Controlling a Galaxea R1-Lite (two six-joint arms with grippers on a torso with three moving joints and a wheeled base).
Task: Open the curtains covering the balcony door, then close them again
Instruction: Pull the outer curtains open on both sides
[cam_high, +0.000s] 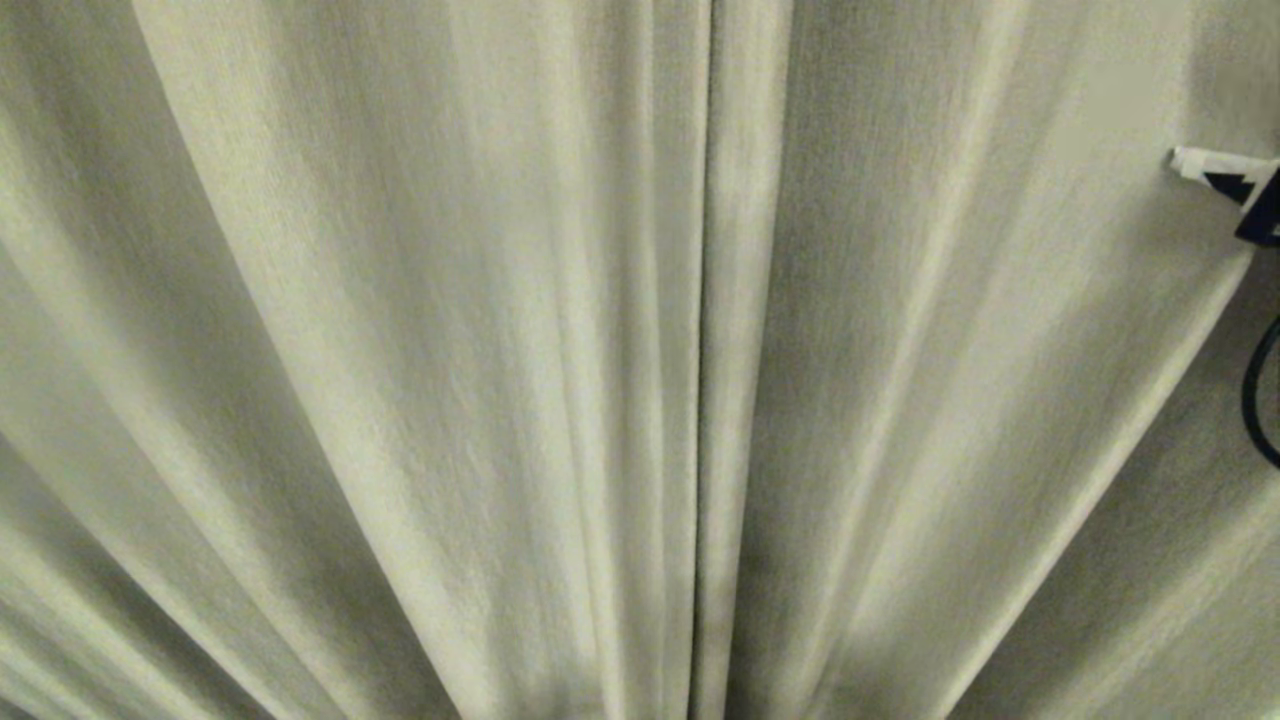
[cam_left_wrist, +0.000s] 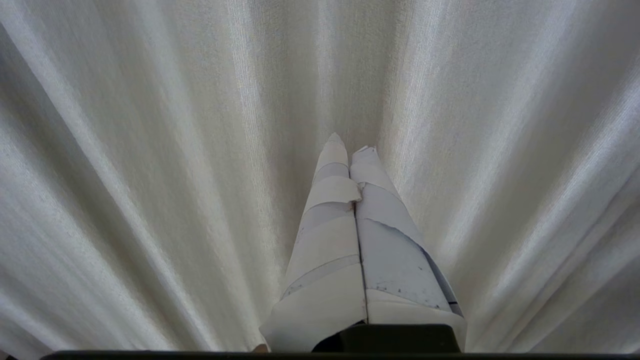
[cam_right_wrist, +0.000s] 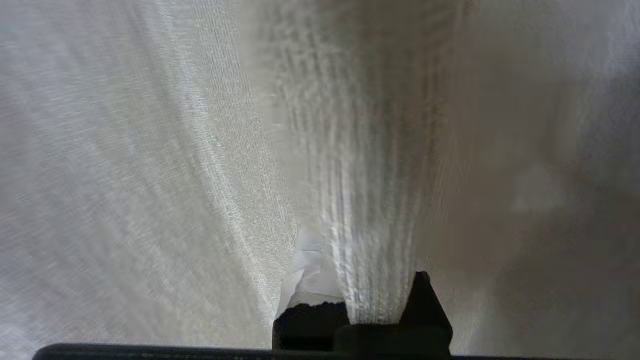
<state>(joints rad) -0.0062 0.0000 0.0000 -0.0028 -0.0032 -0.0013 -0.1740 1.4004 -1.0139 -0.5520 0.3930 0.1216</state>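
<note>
Hanging with their long axis vertical, the curtains are filling the head view, their folds running top to bottom and the 2 thick panels meeting at a narrow dark seam. The cloth is a cream-white, coarse weave, falling in broad rounded pleats.

The right gripper is reaching in from the right edge of the head view, with only its white-taped tip and a black cable showing there. In the right wrist view, 1 ribbed fold of the curtains is running straight out between its fingers, and the jaws are clamped onto that fold; the rest of the fabric is spreading away on both sides of the gripper.

The left gripper is pointing straight at the curtains, its 2 white-taped fingers pressed together with nothing between them, the tips just short of the fabric or touching it; which cannot be told.
</note>
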